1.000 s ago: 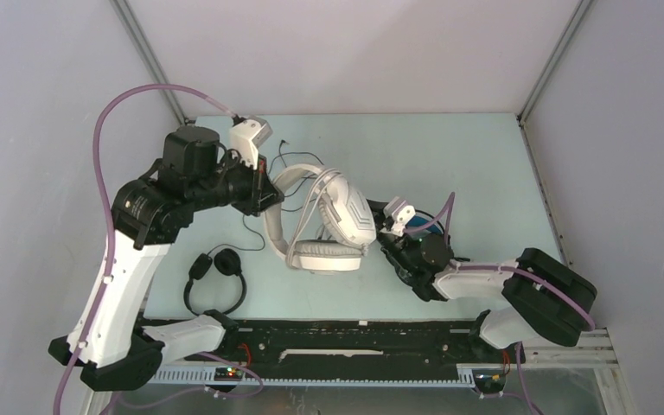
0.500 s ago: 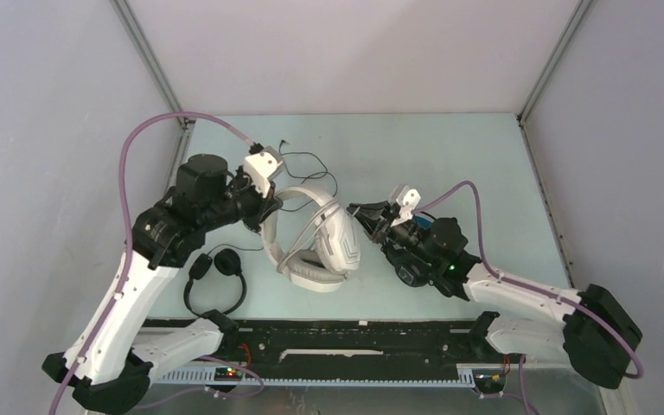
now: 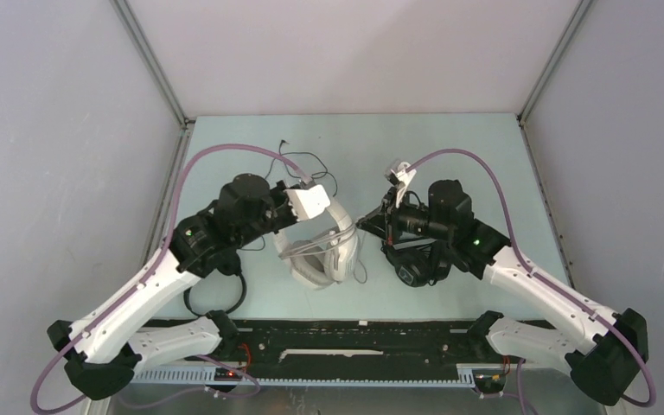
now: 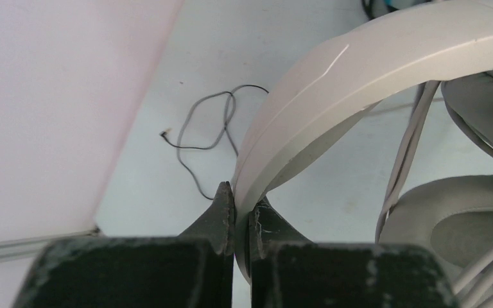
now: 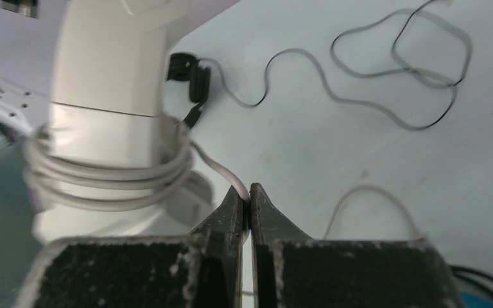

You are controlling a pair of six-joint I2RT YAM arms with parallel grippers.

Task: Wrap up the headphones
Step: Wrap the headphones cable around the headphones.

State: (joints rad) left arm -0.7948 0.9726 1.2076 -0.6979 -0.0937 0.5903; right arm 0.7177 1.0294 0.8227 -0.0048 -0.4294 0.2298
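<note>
Top external view: white headphones (image 3: 324, 251) are held above mid-table (image 3: 458, 147), between the two grippers.
Left gripper (image 4: 241, 192): fingers pinch the headband (image 4: 359, 58) near its edge, at the tips only.
Right gripper (image 5: 249, 191): fingers pressed together on the grey cable (image 5: 215, 168), just off the coils.
Wrap: several turns already lie round the white body; a loose tail rests on the table beside the jaws.
Risk, grip: a hard cable tug could twist the headband out of that shallow pinch.
Risk, slack: if the lead sags, the coils may loosen and slide off.
Risk, snag: thin black cable (image 5: 359, 96) lies near; the next turn could sweep it in.
Risk, clutter: black pair (image 3: 415, 270) sits under the right arm; a low swing could drag it.
</note>
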